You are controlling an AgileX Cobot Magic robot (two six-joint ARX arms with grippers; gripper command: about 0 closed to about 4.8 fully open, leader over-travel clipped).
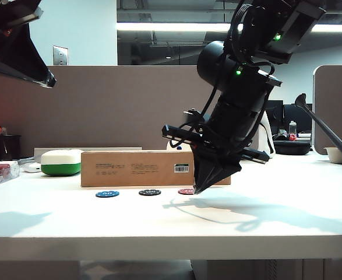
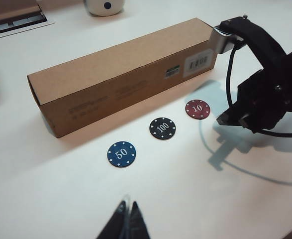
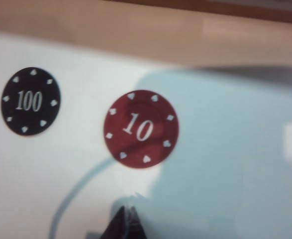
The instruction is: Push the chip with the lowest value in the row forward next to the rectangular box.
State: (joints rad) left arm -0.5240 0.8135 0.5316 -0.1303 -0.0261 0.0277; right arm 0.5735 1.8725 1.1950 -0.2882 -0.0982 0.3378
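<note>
Pushing the chip (image 3: 141,129) boxward is best done by the right gripper (image 3: 127,223), clenched at lower centre, low and centred; the rectangular box (image 2: 121,74) lies above. The left gripper (image 2: 127,219), also clenched, hovers high on the left.

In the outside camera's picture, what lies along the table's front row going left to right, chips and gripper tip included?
Blue chip → black chip → red chip → right gripper, tips closed, low beside the red chip. The left gripper, closed, shows high at the upper left.
</note>
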